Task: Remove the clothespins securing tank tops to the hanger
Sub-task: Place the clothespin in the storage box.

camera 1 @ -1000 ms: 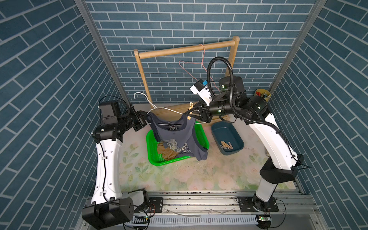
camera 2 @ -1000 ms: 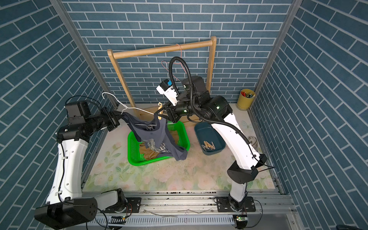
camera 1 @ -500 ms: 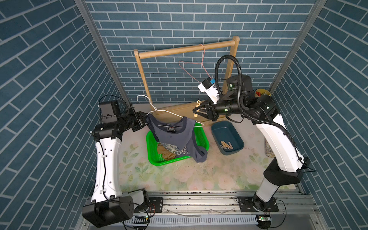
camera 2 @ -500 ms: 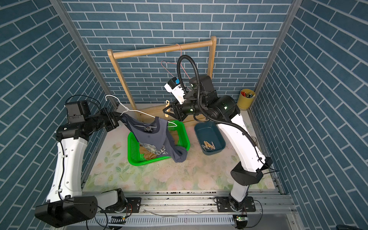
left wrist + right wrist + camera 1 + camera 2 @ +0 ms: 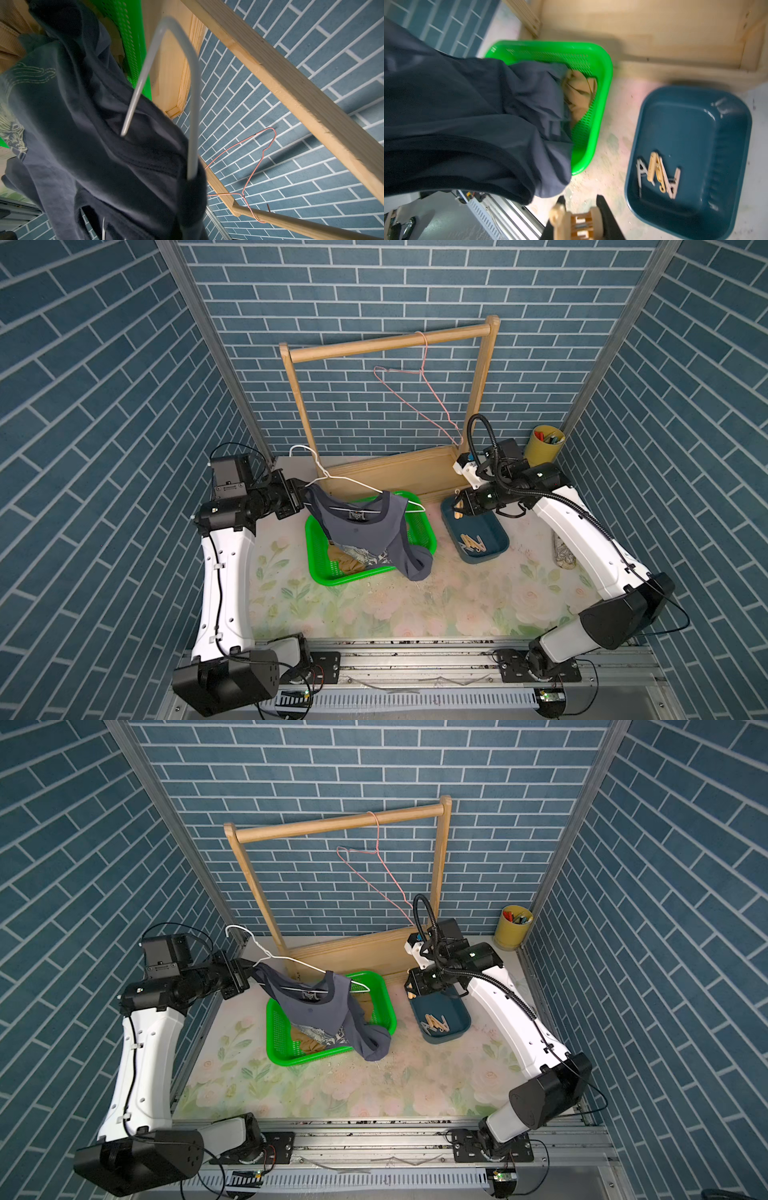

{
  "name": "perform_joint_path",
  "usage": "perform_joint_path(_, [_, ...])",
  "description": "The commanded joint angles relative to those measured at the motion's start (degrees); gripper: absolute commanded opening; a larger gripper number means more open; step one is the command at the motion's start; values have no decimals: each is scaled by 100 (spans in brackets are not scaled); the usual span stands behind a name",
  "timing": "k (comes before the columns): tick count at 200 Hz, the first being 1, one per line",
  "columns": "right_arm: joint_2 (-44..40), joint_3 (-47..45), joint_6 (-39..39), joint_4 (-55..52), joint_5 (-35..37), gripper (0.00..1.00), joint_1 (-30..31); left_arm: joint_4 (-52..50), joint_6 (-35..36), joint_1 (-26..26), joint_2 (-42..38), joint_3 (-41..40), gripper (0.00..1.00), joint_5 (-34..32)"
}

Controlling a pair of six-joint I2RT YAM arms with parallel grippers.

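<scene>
Pale wooden clothespin point(image 5: 577, 225) pinched in right pincer point(image 5: 580, 204), dark-grey tank top point(image 5: 357, 531) drooping

The left pincer point(image 5: 243, 974) gripped the white hanger point(image 5: 291, 960) carrying the dark tank top point(image 5: 316, 1009) above the green basket point(image 5: 272, 1029). The right pincer point(image 5: 412, 991) held a clothespin point(image 5: 410, 992) over the blue tray's point(image 5: 449, 1006) edge.

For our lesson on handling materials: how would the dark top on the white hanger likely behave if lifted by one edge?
Probably floppy: the dark top sags off the white hanger and bunches over the green basket's rim. Likely light: the thin wire hanger carries it.
</scene>
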Motion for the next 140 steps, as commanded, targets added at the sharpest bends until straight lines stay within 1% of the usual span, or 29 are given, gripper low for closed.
perform_joint_path(1, [-73, -450, 102, 135, 652, 23, -194, -241, 287, 31, -45, 230, 0, -19])
perform_joint_path(24, [168, -826, 169, 220, 942, 23, -409, -256, 272, 33, -44, 235, 0, 20])
perform_joint_path(52, [662, -987, 409, 498, 1029, 23, -692, -309, 290, 28, -49, 249, 0, 98])
perform_joint_path(96, [1966, -331, 665, 357, 1110, 23, -878, -505, 402, 28, -76, 367, 0, 160])
perform_joint_path(140, [2985, 347, 888, 185, 1090, 25, -1085, -541, 394, 28, -151, 387, 0, 224])
